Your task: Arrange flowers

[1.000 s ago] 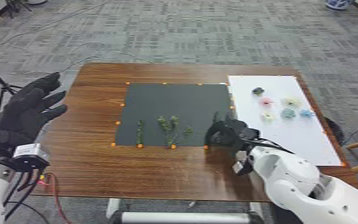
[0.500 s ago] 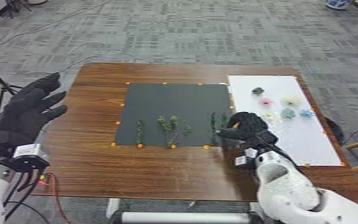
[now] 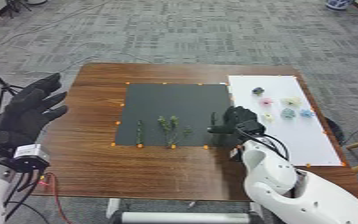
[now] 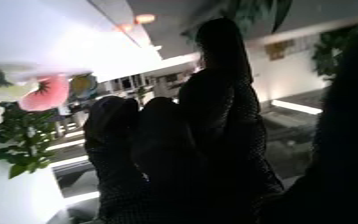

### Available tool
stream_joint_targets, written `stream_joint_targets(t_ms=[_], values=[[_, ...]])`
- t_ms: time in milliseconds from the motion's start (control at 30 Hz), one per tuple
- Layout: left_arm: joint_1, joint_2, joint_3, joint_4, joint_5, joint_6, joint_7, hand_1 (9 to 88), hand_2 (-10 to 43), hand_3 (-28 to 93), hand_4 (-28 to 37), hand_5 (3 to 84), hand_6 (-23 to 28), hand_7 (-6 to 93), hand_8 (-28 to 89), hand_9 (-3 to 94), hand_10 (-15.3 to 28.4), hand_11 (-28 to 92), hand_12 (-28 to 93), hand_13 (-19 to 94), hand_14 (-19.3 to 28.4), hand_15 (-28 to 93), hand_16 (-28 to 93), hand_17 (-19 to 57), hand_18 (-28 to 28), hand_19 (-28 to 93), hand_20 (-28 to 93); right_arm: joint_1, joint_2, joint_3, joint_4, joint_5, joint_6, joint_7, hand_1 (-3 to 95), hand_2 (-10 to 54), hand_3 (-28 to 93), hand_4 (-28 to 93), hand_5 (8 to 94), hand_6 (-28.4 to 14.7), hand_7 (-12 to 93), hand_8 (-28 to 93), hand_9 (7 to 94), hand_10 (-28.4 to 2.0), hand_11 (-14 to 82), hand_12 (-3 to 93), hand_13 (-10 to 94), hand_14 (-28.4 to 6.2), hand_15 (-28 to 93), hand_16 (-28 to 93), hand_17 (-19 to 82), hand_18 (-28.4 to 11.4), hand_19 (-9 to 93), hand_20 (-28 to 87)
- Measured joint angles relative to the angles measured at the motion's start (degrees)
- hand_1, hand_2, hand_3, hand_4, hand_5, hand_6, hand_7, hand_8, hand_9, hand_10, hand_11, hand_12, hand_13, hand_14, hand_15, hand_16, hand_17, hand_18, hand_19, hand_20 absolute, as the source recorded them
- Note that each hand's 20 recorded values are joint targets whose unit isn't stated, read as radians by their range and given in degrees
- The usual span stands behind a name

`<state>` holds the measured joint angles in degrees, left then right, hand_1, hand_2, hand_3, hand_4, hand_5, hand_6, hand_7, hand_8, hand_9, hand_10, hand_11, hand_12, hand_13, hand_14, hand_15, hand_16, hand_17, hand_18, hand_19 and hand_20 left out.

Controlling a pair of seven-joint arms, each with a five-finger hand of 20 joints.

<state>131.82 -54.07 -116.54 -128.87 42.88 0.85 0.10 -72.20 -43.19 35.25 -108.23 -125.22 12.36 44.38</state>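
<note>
Head view: my right hand (image 3: 238,120), fingers nearly closed, at the right edge of the dark mat (image 3: 177,100), near a green stem (image 3: 213,119) — more stems (image 3: 173,131) lie on the mat's near half, the flower heads (image 3: 290,101) on the white sheet (image 3: 310,145). My left hand (image 3: 29,110) hangs open beside the surface (image 3: 91,165). Right wrist view: my right hand (image 4: 193,150) shows relaxed fingers, a pink flower head (image 4: 47,93) beyond.

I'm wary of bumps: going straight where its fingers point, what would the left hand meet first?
The left hand seems to have a free way past the table, though depth is unclear.
</note>
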Motion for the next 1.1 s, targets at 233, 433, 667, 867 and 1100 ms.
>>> stream_joint_targets(t_ms=[233, 433, 667, 867, 1100], values=[[-0.1, 0.14, 0.07, 0.01, -0.01, -0.03, 0.01, 25.3, -4.5, 70, -25.6, 21.4, 1.5, 21.3, -9, 13.9, 8.5, 12, 22, 5, 12.1, 37, -2, -14.5, 20.1, 39, 11, 6.4, 0.0, -5.7, 1.9, -1.0, -8.0, -0.8, 24.6, -9.5, 75, -28, 71.9, -1.0, 44, -12, 73.9, -10.9, 60.0, 50.1, 77, -6.1, 82, 40, 40, -22.3, 91, 46], [-0.2, 0.28, 0.12, 0.08, -0.02, -0.03, -0.02, 25.1, -4.6, 71, -25.7, 21.4, 1.5, 21.5, -9, 13.9, 8.6, 13, 22, 5, 12.1, 38, -2, -14.5, 20.1, 39, 11, 10.9, -0.1, -9.4, 3.3, -0.9, -10.5, -2.0, 31.4, -9.5, 81, -28, 78.3, 1.1, 45, 10, 82.2, -9.1, 61.1, 50.4, 81, -6.7, 86, 40, 42, -22.6, 93, 46], [0.0, 0.28, 0.11, 0.07, -0.03, -0.03, -0.02, 24.9, -4.7, 71, -25.7, 21.3, 1.4, 22.0, -10, 13.8, 8.6, 13, 22, 5, 12.2, 38, -2, -14.5, 20.2, 40, 10, 11.1, -1.1, -10.3, 3.4, -0.8, -12.7, -3.6, 40.7, -9.5, 83, -28, 80.6, 1.5, 47, 16, 84.3, -8.5, 62.2, 51.3, 82, -7.0, 87, 40, 43, -22.5, 93, 48], [0.0, 0.28, 0.14, 0.06, -0.03, -0.03, -0.01, 25.1, -4.6, 71, -26.0, 21.3, 1.4, 22.3, -10, 13.8, 8.6, 14, 22, 4, 12.2, 39, -3, -14.5, 20.2, 40, 10, 12.0, -1.7, -12.0, 3.4, -0.7, -12.2, -5.7, 41.8, -9.5, 84, -28, 80.8, 1.1, 47, 17, 84.6, -8.3, 62.3, 51.5, 82, -6.9, 87, 40, 44, -22.5, 93, 48], [0.0, 0.28, 0.19, 0.04, -0.03, 0.01, 0.02, 25.0, -4.5, 71, -25.9, 21.3, 1.4, 22.7, -10, 13.8, 8.7, 14, 21, 4, 12.2, 39, -3, -14.5, 20.2, 40, 10, 12.3, -1.9, -12.9, 3.4, -0.7, -10.8, -6.8, 42.4, -9.5, 83, -28, 80.9, 0.8, 47, 17, 84.6, -8.1, 62.3, 51.7, 82, -6.8, 87, 40, 43, -22.4, 93, 49]])
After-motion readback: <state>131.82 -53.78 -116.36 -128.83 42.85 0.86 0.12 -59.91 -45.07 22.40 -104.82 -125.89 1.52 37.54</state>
